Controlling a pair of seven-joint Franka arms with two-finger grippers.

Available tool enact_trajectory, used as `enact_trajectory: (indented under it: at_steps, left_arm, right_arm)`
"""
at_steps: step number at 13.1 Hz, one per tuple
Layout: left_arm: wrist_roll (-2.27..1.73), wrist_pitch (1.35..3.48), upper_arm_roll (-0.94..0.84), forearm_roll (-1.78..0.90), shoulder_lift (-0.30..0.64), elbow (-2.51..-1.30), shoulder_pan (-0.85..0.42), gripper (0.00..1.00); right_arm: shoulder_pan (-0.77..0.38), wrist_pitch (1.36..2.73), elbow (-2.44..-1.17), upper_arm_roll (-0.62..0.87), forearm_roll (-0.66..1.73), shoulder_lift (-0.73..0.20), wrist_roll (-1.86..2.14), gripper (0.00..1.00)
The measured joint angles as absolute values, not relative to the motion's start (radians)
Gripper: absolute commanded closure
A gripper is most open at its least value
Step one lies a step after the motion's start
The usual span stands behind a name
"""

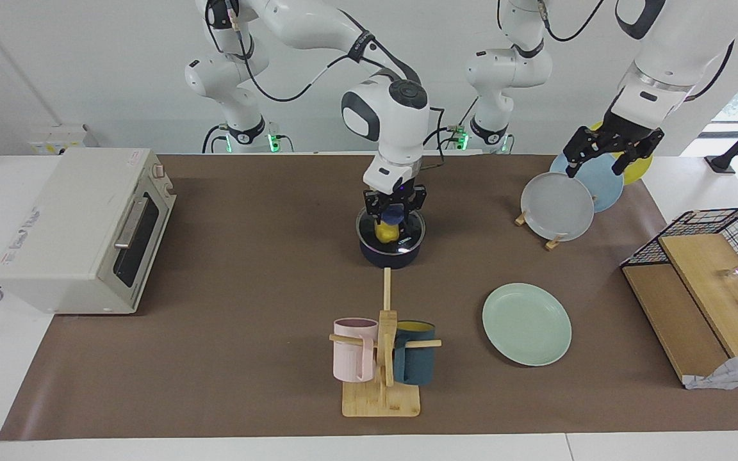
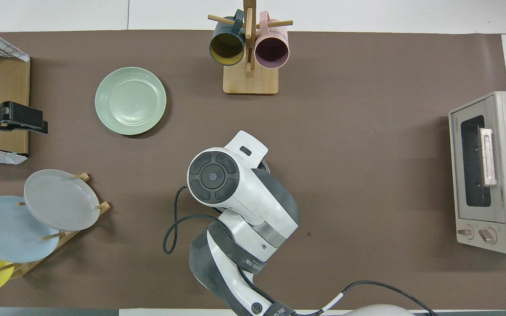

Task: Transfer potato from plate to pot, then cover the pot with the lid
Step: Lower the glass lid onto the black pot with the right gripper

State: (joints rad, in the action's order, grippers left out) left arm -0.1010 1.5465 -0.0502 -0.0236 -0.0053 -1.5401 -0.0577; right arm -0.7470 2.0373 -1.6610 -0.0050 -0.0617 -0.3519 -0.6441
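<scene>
Three smooth round plates (image 1: 558, 206), grey, blue and yellow, stand in a wooden rack nearest the robots, at 8 o'clock from the pot in the overhead view. The left gripper (image 1: 594, 170) hangs near them, fingers spread. One dark round pot (image 1: 389, 256) sits mid-table with one glass lid (image 1: 407, 234) on it and one lumpy yellow potato (image 1: 383, 232) inside. The right gripper (image 1: 394, 210) is clenched on the lid's blue knob. One ridged mint plate (image 1: 526, 324) lies at 10 o'clock, and two mugs (image 1: 354, 349) hang at 12.
</scene>
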Motion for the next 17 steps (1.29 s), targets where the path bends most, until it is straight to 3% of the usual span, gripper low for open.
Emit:
enact_trajectory:
  at_steps: [17]
  left_arm:
    - [-0.101,1.519,-0.048,-0.024,-0.021,-1.566,-0.056,0.00]
  right_arm:
    - [-0.741,2.040,-1.676,-0.007,-0.005,-0.349,-0.678,1.00]
